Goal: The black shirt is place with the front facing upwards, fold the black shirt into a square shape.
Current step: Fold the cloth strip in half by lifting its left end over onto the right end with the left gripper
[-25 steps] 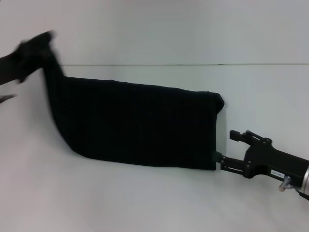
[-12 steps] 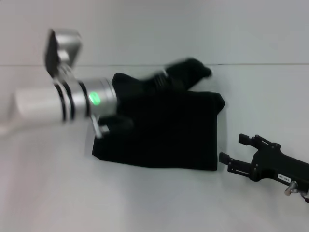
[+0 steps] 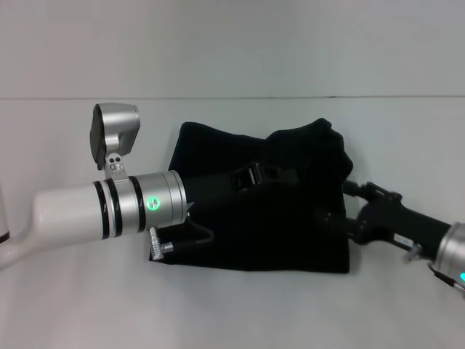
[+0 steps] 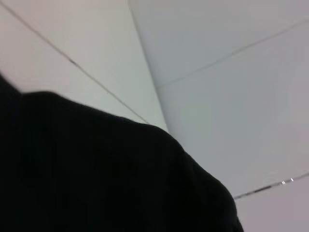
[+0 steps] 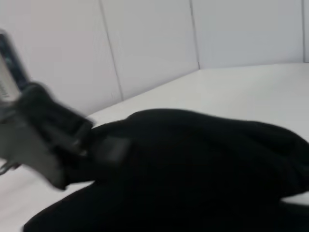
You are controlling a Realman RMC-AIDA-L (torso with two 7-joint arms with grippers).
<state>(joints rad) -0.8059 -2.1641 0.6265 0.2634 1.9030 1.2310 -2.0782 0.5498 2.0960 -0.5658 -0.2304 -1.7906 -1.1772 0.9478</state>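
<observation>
No lettering or neck label shows anywhere on the black shirt (image 3: 254,218); it lies folded into a dark, roughly rectangular bundle in the middle of the white worktop (image 3: 232,305), with its far right corner heaped up into a lump. Among the marks I can make out on the machine is a small green light on the silver collar of the left arm (image 3: 102,207), which reaches in from the left across the cloth. The left hand (image 3: 280,174) is black against black over the upper middle of the shirt, so I cannot tell whether its fingers are apart or pinched on the fabric. The right hand (image 3: 341,211) comes in from the right and meets the shirt's right edge, where its fingertips are lost against the cloth; they are wide apart. From the left wrist, a dark hump of cloth fills the lower left of the frame; from the right wrist, the shirt is a blurred mound with the other arm smeared beside it.
</observation>
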